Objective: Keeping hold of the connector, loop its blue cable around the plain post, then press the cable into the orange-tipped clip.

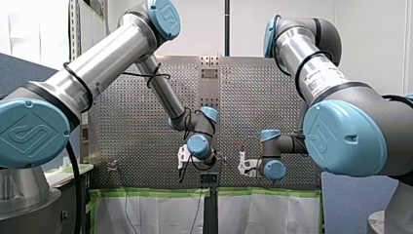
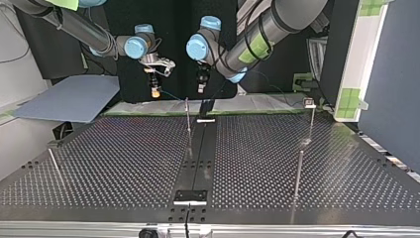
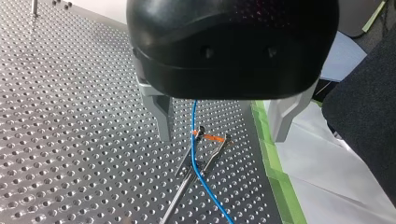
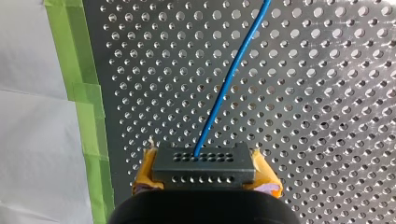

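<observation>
Left gripper (image 3: 222, 139): wide open and holding nothing. My two metal fingers (image 3: 163, 116) hang one on each side of the cable, clear of it and above the table (image 3: 70, 116).
Cable (image 3: 197, 168): thin and blue. In the left wrist view it comes out from under my gripper's black body, drops between the fingers and then runs off across the holes.
Clip (image 3: 219, 149): two slim metal prongs with orange at their tips, standing right at the cable under my open left fingers. The cable crosses the prong tips at the orange. From this angle I cannot be sure whether it sits between the prongs or only lies against one.
Connector (image 4: 204, 168): a black block with rows of small holes, on the cable's end. The cable leaves its face and runs straight away over the table.
Right gripper (image 4: 205, 176): clamped on the connector, with a yellow pad (image 4: 144, 179) pressed to each of its sides.
Tape (image 4: 86, 107): a green strip along the table's edge, near the cable on the right gripper's side. White sheeting lies beyond the strip.
</observation>
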### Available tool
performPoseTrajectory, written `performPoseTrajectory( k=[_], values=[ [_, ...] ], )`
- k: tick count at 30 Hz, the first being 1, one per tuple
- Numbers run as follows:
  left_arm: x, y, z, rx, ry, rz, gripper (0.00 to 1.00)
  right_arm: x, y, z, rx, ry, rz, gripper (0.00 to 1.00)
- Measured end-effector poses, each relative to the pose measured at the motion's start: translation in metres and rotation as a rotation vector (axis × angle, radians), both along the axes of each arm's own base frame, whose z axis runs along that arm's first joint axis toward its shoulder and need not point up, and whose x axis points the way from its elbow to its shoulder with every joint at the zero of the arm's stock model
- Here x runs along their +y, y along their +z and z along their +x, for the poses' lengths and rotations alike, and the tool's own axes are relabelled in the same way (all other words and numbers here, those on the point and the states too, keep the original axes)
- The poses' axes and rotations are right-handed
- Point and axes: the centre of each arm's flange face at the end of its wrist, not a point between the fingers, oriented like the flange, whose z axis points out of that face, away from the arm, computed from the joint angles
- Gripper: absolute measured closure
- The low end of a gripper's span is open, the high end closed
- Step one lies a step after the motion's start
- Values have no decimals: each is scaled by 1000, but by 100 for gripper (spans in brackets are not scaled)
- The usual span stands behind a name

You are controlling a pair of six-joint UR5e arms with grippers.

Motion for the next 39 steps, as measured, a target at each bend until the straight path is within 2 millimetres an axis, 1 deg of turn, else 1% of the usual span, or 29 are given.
performPoseTrajectory(
  k=[7,13,23,33,39],
  values=[
    [0,0,0,3,8,-12,0,1,0,1,2,2,2,100],
    [7,0,3,6,53,-17,0,3,-1,2,13,5,4,100],
    [8,0,4,7,61,-21,0,18,-6,3,80,4,35,100],
    [5,-6,-1,-3,4,-36,0,30,-7,16,113,38,33,100],
    [0,-9,-8,25,-55,-22,0,39,-7,26,139,71,18,100]
  ],
)
